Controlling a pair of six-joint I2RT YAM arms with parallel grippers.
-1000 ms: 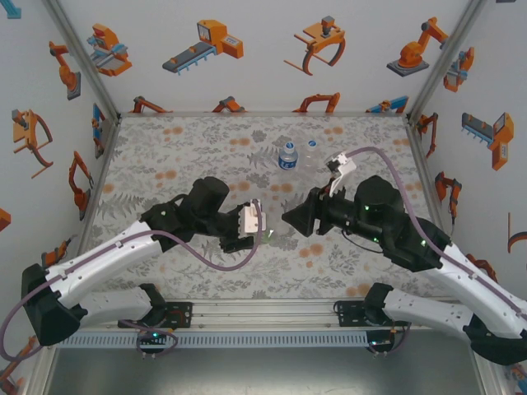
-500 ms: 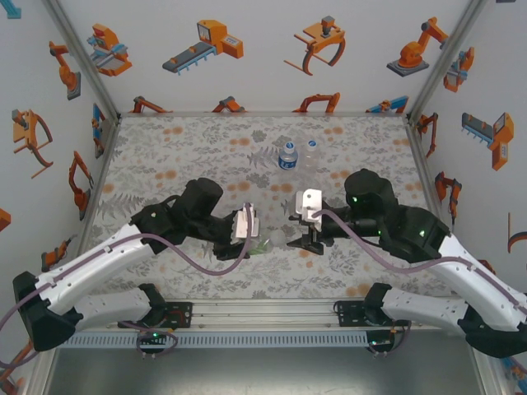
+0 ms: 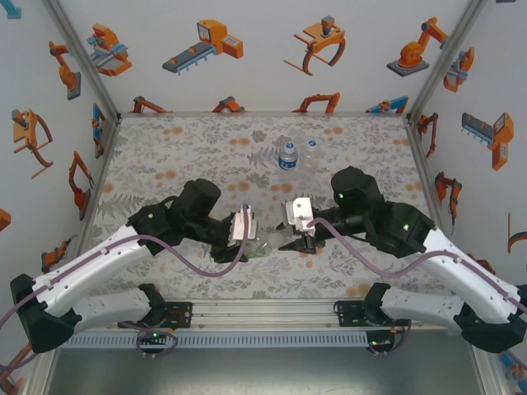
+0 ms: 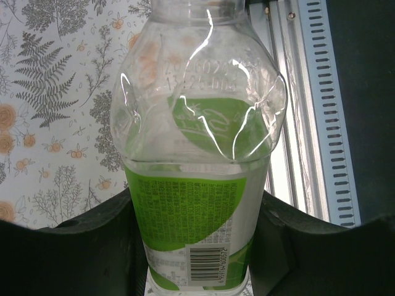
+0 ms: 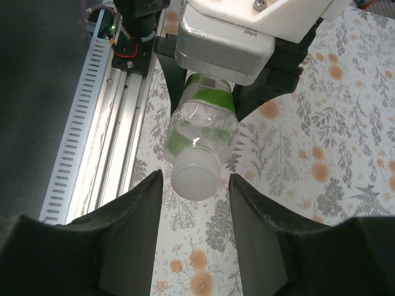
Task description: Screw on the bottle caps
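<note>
Holds the green-label bottle (image 5: 200, 123) sideways at mid-frame in the clamped left gripper (image 3: 251, 243), neck and white cap (image 5: 196, 176) pointing right, straight into the right gripper (image 3: 291, 243). Straddles the cap with jaws parted, slim gaps either side. Hangs over the floral table (image 3: 165, 156); leaves room around, blue-label bottle (image 3: 286, 155) and plain bottle (image 3: 311, 151) well apart at upper centre.

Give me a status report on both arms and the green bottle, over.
Left gripper shut on green-label bottle. Right gripper open, fingers flanking white cap on its neck. Blue-label bottle and plain bottle stand far back, out of the way.
</note>
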